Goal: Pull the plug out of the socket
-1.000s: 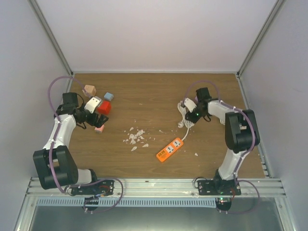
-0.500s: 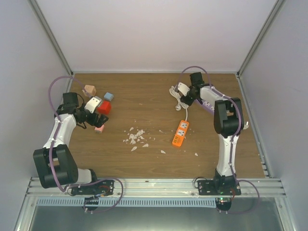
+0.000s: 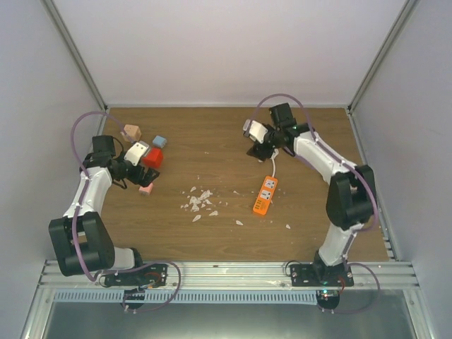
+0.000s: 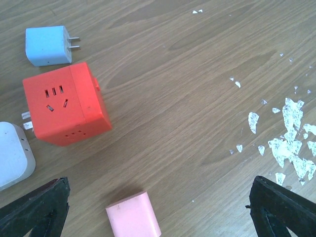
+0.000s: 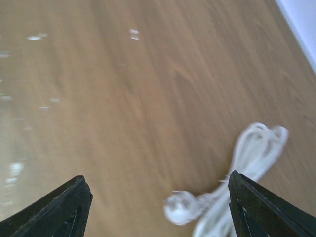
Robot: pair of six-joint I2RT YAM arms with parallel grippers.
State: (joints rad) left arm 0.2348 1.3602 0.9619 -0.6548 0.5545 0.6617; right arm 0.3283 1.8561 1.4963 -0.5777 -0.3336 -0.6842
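- socket (image 3: 265, 195): the orange power strip lies flat on the surface (image 3: 212, 134), right of centre and near neither arm base.
- plug (image 4: 11, 154): the white rounded block sits at the left edge of the left wrist view. it rests on the surface just beside a red cube adapter (image 4: 64, 103) and is well apart from the socket.
- socket face: no white block stands on it in the top view, as far as that small view allows.
- left end effector (image 4: 159, 187): fingers spread wide and holding nothing. a pink block (image 4: 133, 216) lies on the surface below the gap.
- right end effector (image 5: 157, 182): fingers spread and empty, positioned over bare surface beside the coiled white cord (image 5: 256, 145). this view is blurred.
- status, judged: the separation step appears complete, since plug and socket lie at opposite sides of the surface.
- remaining, judged: no pulling action is left. at most, both arms need to be brought clear of the objects.
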